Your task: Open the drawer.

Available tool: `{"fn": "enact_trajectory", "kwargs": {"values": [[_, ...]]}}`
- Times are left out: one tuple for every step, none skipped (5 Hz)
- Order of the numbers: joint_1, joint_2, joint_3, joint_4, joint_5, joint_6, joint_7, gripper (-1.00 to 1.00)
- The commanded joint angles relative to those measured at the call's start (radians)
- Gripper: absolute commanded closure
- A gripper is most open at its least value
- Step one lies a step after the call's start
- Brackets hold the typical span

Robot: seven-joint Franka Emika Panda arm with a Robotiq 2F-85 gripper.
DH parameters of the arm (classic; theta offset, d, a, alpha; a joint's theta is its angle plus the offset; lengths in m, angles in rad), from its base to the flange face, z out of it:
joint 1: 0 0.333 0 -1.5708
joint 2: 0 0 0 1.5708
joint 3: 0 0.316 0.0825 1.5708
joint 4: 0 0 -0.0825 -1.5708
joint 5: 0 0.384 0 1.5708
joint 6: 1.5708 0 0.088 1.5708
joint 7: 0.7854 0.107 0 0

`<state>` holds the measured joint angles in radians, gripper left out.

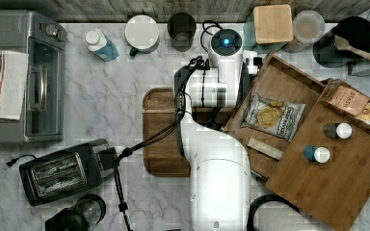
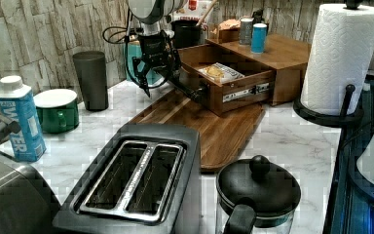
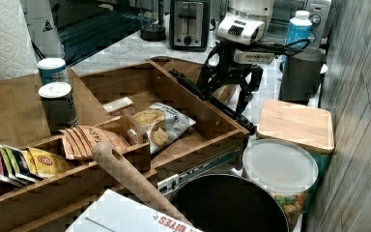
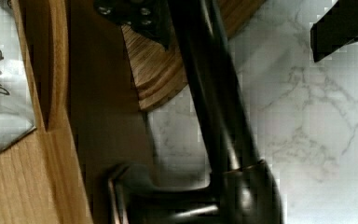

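The brown wooden drawer stands pulled well out of its bamboo-topped cabinet, its metal slide rail exposed. Inside lies a bag of chips. A long black bar handle runs across the drawer front. My gripper is open at one end of that handle. Its fingers straddle the bar, one finger close beside it and the other finger well clear over the marble.
A flat wooden tray lies on the marble counter under the drawer front. A toaster, toaster oven, water carton and cups stand around. Two small jars sit on the cabinet top. A paper towel roll stands nearby.
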<state>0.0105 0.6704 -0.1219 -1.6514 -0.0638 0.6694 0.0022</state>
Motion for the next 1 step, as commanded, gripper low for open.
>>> {"fn": "enact_trajectory", "kwargs": {"values": [[0.151, 0.052, 0.116, 0.217, 0.009, 0.117, 0.087, -1.0]]}}
